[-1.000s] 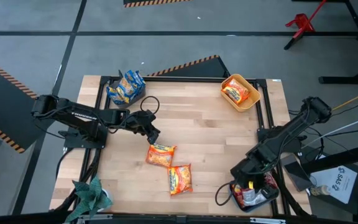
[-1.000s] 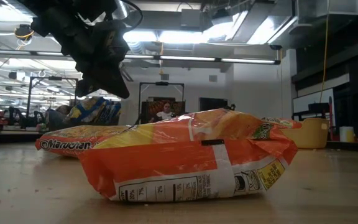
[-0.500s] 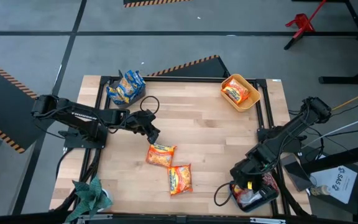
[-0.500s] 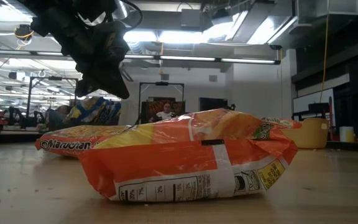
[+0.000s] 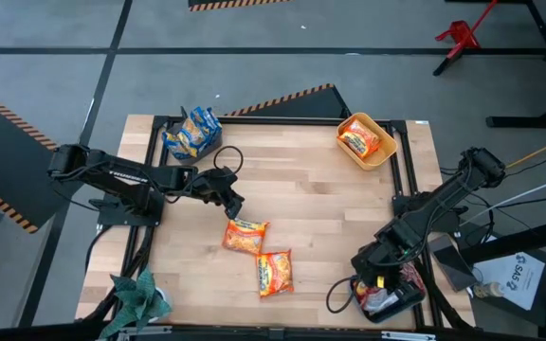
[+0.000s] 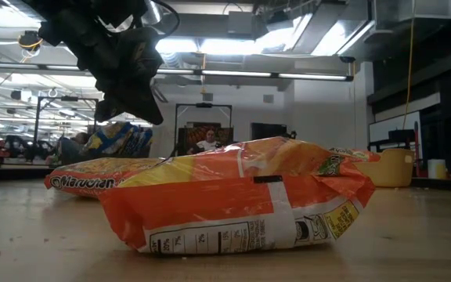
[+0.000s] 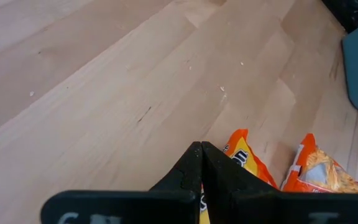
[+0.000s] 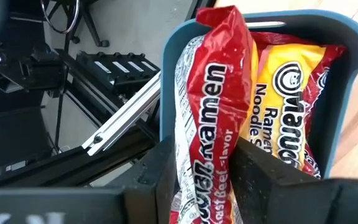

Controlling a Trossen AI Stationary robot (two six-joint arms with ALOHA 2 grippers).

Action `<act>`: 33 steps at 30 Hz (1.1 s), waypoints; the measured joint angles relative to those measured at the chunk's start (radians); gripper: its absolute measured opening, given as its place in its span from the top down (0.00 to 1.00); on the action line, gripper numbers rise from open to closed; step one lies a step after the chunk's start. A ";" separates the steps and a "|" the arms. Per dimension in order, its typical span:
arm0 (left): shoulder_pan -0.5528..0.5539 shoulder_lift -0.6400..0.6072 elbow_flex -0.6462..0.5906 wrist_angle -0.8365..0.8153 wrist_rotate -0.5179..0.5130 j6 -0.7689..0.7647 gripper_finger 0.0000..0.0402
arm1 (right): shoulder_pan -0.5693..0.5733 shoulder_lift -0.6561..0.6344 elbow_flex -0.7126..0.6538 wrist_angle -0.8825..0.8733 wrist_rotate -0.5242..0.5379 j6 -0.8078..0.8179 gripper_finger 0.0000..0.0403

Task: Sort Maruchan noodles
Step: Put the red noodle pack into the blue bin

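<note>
Two orange-and-yellow Maruchan packets (image 5: pixel 245 236) (image 5: pixel 275 272) lie flat on the wooden table. My left gripper (image 5: pixel 236 205) hangs shut just above and to the far left of them; its joined fingertips (image 7: pixel 201 150) touch nothing. My right gripper (image 5: pixel 379 279) is over the teal bin (image 5: pixel 404 301) at the near right corner. In the right wrist view a red-and-silver packet (image 8: pixel 213 81) stands on edge in that bin (image 8: pixel 176 43), leaning on another packet (image 8: pixel 284 93). Its near end runs between my right gripper's (image 8: pixel 205 154) parted fingers. My right gripper's fingers (image 8: pixel 166 168) stand on either side of the red-and-silver packet's near end (image 8: pixel 204 180), coming slanting down from above. I cannot tell whether they touch it. The packet's far end rests in the bin.
A bin of blue-and-yellow packets (image 5: pixel 191 133) sits at the far left corner. A yellow bin (image 5: pixel 366 140) with orange packets sits at the far right. A black frame rims the table. Bare wood lies between the loose packets and the right side.
The red-and-silver packet under my right gripper has shifted a little in the teal bin. Both arms have kept their places.
</note>
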State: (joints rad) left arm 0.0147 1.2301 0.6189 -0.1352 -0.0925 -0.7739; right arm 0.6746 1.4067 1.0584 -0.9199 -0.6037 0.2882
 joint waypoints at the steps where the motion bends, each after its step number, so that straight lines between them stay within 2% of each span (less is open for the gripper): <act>1: 0.000 0.000 0.000 0.000 0.000 0.003 1.00 | 0.000 0.000 0.000 0.000 0.002 0.007 0.69; 6: 0.000 0.000 0.000 0.000 0.000 0.018 1.00 | 0.000 0.001 0.000 0.005 0.009 -0.004 0.74; 14: 0.000 0.000 0.000 0.000 0.000 0.018 1.00 | 0.000 0.005 0.000 0.002 -0.074 0.031 0.98; 19: 0.000 0.000 0.000 0.000 -0.024 0.018 1.00 | 0.000 0.005 0.000 0.002 -0.096 0.046 0.94; 25: 0.000 0.000 0.000 0.000 -0.026 0.018 1.00 | 0.000 0.005 0.000 0.002 -0.130 0.012 0.99; 33: 0.000 0.000 0.000 0.000 -0.041 0.018 1.00 | 0.054 0.005 0.000 0.002 -0.120 -0.034 0.97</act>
State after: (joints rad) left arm 0.0143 1.2301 0.6189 -0.1353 -0.1331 -0.7562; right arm 0.7289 1.4113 1.0584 -0.9175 -0.7235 0.2539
